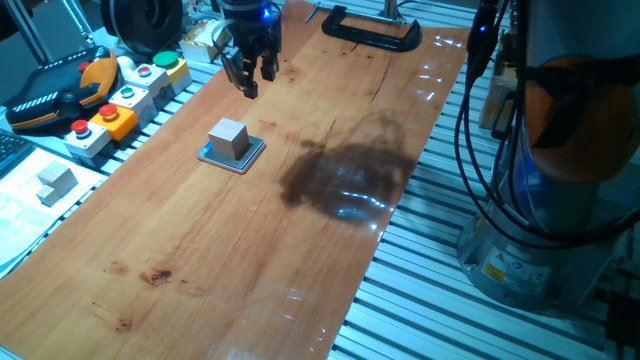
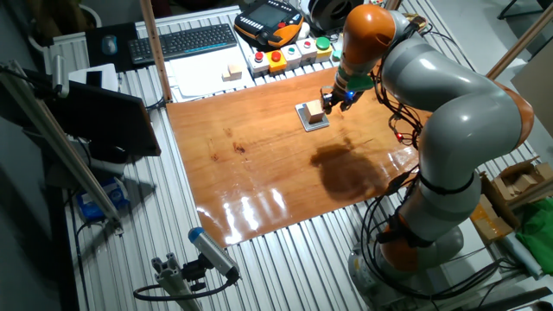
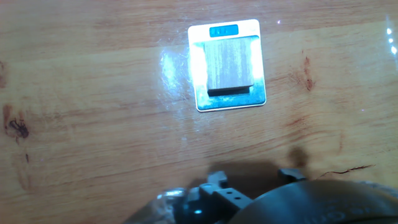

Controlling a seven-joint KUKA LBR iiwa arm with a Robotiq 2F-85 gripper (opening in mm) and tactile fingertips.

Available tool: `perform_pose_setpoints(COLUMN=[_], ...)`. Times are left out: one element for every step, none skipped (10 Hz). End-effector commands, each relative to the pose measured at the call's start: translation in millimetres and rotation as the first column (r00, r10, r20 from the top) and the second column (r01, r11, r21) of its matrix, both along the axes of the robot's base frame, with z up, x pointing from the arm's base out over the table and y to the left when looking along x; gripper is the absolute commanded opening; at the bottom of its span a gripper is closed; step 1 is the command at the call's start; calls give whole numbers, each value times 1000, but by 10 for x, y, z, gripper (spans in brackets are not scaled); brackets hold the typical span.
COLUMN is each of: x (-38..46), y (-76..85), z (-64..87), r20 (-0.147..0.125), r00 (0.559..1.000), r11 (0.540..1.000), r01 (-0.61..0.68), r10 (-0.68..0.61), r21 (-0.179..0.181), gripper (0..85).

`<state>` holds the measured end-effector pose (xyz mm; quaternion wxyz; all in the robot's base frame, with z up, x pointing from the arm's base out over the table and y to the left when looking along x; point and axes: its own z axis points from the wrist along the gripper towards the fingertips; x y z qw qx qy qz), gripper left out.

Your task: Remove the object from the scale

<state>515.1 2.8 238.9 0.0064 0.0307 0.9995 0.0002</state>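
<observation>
Wooden board (image 1: 250,230) laid over a slatted metal table (image 1: 440,290), glossy, with a dark shadow patch toward one side. Board surface shows grain marks and a few small stains.

Scale (image 1: 231,155) lies flat on the board, about midway along it. Cube (image 1: 228,139) sits on top of it, upright, roughly centred on the pad. In the hand view the cube (image 3: 229,64) covers most of the scale (image 3: 227,65), with the bright rim and a small blue display strip showing around it.

Gripper (image 1: 248,75) hangs above the board, beyond the scale and apart from the cube, touching neither. Fingers point down; they appear slightly parted with nothing between them. In the other fixed view the gripper (image 2: 333,98) is just beside the cube (image 2: 315,111), on the arm's side of it.

Button boxes (image 1: 125,95) with red and green caps stand off the board's edge. A second pale block (image 1: 57,180) rests on white paper nearby. A black clamp (image 1: 372,32) grips the far end of the board. A keyboard (image 2: 183,41) is behind.
</observation>
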Motion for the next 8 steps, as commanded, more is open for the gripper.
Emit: perform_pose_setpoints(x=[0, 3, 7, 10, 17, 34, 64, 101], y=[0, 0, -4, -7, -7, -7, -11, -26], z=[-2, -5, -10, -13, -19, -34, -62, -104], r20=[0, 1, 1, 1, 3, 3, 3, 3], r00=[1000, 1000, 1000, 1000, 1000, 1000, 1000, 1000], r11=[1000, 1000, 1000, 1000, 1000, 1000, 1000, 1000], r01=[-2, -2, -2, -2, -2, -2, -2, -2], r10=[2, 2, 2, 2, 2, 2, 2, 2], r21=[3, 3, 3, 3, 3, 3, 3, 8], gripper=[7, 7, 7, 7, 7, 7, 7, 7])
